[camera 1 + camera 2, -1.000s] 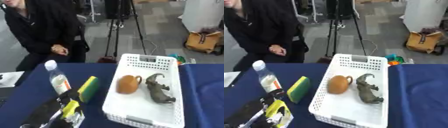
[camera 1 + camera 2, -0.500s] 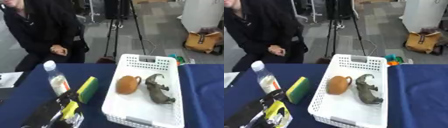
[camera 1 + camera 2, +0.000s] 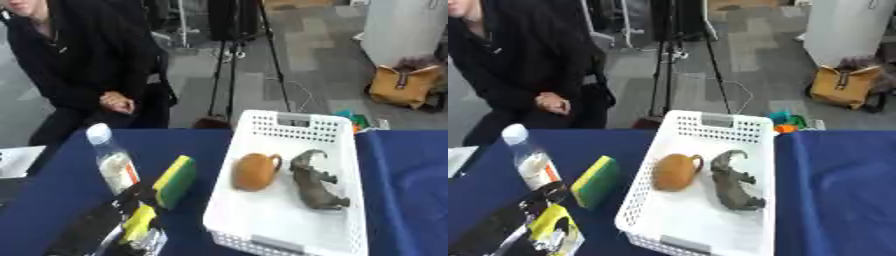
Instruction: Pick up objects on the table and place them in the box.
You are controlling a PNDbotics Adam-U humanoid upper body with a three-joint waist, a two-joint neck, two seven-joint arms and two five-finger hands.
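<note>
The box (image 3: 262, 220) sits white on the blue table (image 3: 52, 195), just right of the middle, with its long side running away from you. Two things already lie in it: a brown jug (image 3: 255, 171) and a grey animal (image 3: 315, 181) side by side near the far half.

Start at the left. Your left hand (image 3: 531, 227) comes in at the bottom left corner. It seems to have a small yellow thing (image 3: 551, 224) with it, but you cannot tell if the fingers are curled round it or just next to it. Just behind the hand stands a bottle (image 3: 112, 162), upright, white cap on top. Next to it is a sponge (image 3: 174, 180), yellow and green. It lies tilted, its long side pointing up and to the right, toward the far corner of the box.

So you look to be part way through, with the bottle, the sponge and the yellow thing not yet in. Next, you likely need to lift the yellow thing, carry it right over the box wall, and let go over the bare near end.

Your right hand does not show.
</note>
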